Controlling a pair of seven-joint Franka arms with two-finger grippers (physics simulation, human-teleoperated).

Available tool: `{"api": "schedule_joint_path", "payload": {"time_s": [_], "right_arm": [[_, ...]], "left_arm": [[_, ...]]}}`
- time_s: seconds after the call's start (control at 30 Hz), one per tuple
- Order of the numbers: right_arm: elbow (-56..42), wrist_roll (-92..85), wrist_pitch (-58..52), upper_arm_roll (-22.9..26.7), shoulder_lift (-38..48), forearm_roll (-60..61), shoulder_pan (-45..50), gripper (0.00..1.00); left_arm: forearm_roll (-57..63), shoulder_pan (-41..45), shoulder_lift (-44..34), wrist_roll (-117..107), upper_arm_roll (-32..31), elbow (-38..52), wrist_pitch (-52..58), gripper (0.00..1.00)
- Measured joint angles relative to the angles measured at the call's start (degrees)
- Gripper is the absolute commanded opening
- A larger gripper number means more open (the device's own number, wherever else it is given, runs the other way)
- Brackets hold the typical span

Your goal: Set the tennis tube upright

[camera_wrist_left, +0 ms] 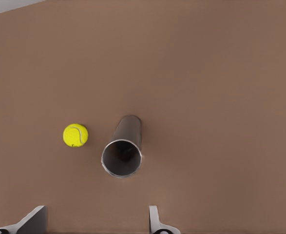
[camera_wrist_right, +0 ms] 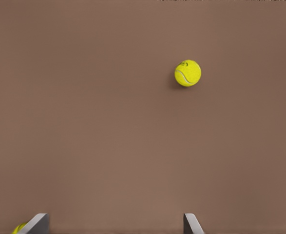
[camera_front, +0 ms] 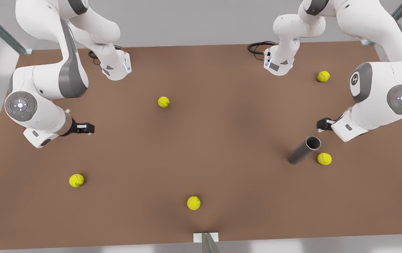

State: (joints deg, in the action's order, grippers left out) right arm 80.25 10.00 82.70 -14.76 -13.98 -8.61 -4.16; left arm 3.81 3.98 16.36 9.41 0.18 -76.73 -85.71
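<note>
**Tube standing upright on the bench, both grippers hovering**

We are seeing the left gripper [camera_front: 322,124] hanging at the front view's right, just above the open end of the tube [camera_front: 303,150], its jaws apart with nothing between them. The right gripper [camera_front: 85,128] is waiting at the front view's left, jaws also apart, well away from the tube.

The tube [camera_wrist_left: 123,151] is standing upright on the bench [camera_front: 222,140], its light-rimmed mouth facing the left wrist camera. A ball [camera_front: 324,159] is sitting just beside it, not touching. Four other balls are lying scattered well apart, leaving open room mid-bench; the tube is standing nearer the bench's right edge in the front view.

The tube is looking matte dark grey and hollow; the bench is plain brown.
</note>
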Motion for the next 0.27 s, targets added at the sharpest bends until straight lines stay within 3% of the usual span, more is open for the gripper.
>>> {"api": "schedule_joint_path", "payload": {"time_s": [0.27], "right_arm": [[-0.3,-1.0,0.0,0.0,0.0,2.0,-1.1,1.00]], "left_arm": [[2.5,-0.2,-0.4,-0.7,-0.1,-0.1,-0.1,1.00]]}}
